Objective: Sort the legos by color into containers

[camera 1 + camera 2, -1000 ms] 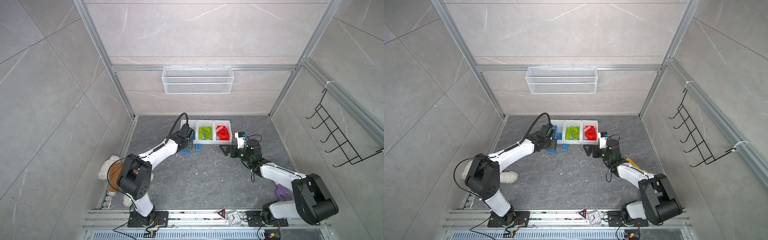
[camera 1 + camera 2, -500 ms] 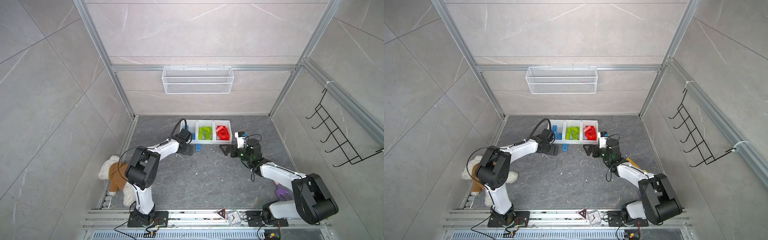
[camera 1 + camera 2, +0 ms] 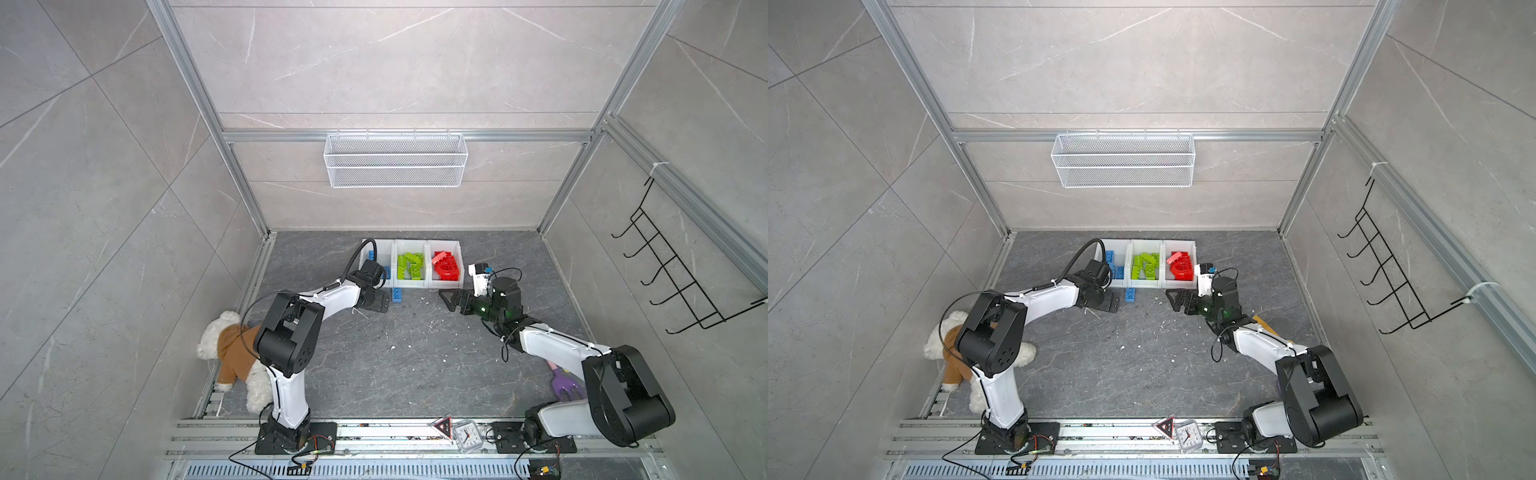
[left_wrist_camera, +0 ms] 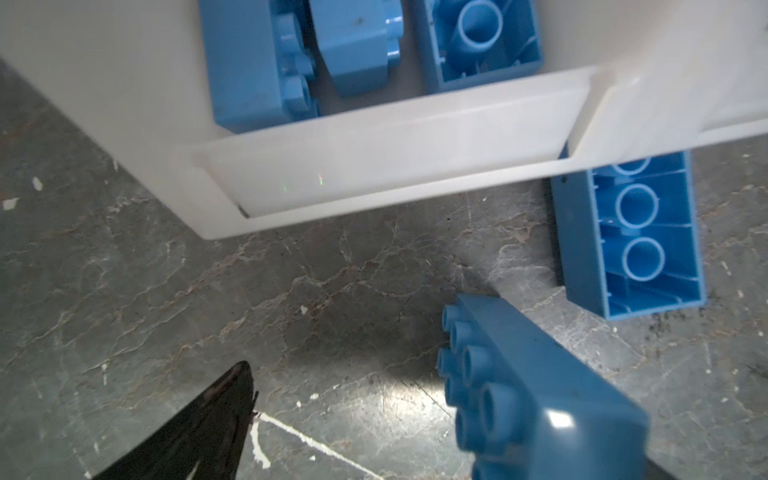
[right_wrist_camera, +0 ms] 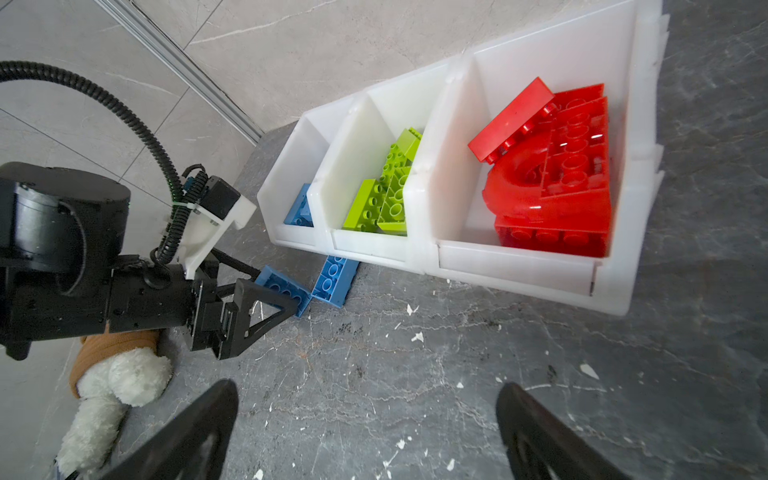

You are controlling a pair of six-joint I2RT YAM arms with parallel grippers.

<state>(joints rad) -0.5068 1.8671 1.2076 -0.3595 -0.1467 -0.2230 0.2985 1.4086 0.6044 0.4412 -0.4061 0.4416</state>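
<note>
Watching remotely, I see left claw (image 5: 282, 286) spread, blue brick (image 4: 540, 395) at its tips; right claw (image 5: 368, 388) spread too.

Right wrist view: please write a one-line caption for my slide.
Three bins hold blue bricks, green bricks and red bricks; a loose blue brick lies outside, another at the open left pincer.

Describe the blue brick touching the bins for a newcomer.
Three white plastic bins line the grey floor's back. At their blue-green seam, on the floor, lies a long blue Lego brick, hollow side up. Its blue neighbour lies sideways between the left gripper's open jaws.
</note>
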